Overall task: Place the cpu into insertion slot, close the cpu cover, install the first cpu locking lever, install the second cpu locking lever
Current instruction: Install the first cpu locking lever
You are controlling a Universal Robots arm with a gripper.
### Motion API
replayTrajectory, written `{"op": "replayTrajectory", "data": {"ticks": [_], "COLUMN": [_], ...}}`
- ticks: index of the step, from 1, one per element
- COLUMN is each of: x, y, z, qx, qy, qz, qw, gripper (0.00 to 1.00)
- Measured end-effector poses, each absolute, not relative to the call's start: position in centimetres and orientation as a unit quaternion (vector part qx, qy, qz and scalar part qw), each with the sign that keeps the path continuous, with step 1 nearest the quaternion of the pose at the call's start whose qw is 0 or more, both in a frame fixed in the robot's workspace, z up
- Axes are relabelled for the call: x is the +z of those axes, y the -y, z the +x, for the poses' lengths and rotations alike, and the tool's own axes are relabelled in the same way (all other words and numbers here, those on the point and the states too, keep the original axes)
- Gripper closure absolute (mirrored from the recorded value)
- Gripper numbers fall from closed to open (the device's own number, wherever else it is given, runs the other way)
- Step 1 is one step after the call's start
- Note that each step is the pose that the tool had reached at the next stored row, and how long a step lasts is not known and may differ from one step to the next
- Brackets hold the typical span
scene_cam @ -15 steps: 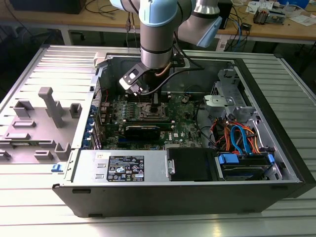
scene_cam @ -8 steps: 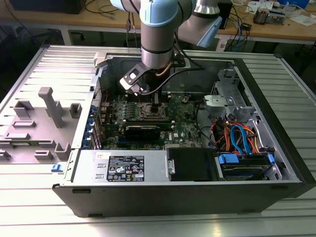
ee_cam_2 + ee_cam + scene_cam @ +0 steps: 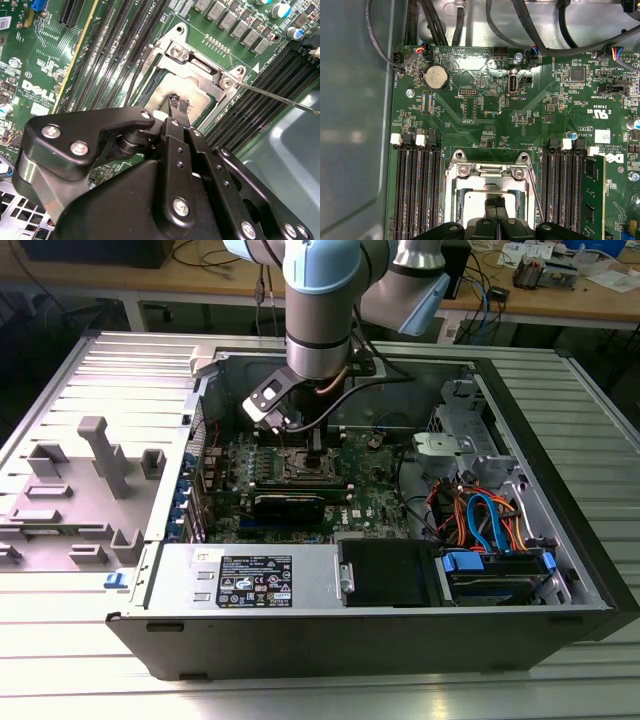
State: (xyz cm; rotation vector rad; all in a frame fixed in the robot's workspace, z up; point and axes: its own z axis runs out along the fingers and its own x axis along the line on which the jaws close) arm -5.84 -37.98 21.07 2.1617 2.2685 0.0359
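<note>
The cpu (image 3: 477, 206) (image 3: 167, 95), with its pale silvery top, lies in the insertion slot (image 3: 456, 200) on the green board. The cpu cover (image 3: 490, 172) (image 3: 195, 65), a silvery frame, appears to lie flat around it. My gripper (image 3: 495, 204) (image 3: 179, 104) (image 3: 313, 452) stands straight over the chip's middle. Its two dark fingertips are together and touch or nearly touch the top, with nothing between them. A thin wire locking lever (image 3: 280, 97) (image 3: 534, 197) runs along one side of the socket; I cannot tell whether it is latched.
Black memory slots (image 3: 417, 185) flank the socket, one holding a green module (image 3: 592, 195). A coin battery (image 3: 436, 77) and black cables (image 3: 545, 30) lie beyond. In the exterior view the case (image 3: 560, 570) holds a drive bay with coloured cables (image 3: 490, 520); a grey fixture tray (image 3: 90, 470) is at the left.
</note>
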Motion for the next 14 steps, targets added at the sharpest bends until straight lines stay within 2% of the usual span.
{"op": "replayTrajectory", "data": {"ticks": [14], "x": [22.6], "y": [38.0], "z": [-5.8], "qx": [0.012], "qy": [-0.763], "qz": [0.647], "qw": [0.003], "gripper": [0.89]}}
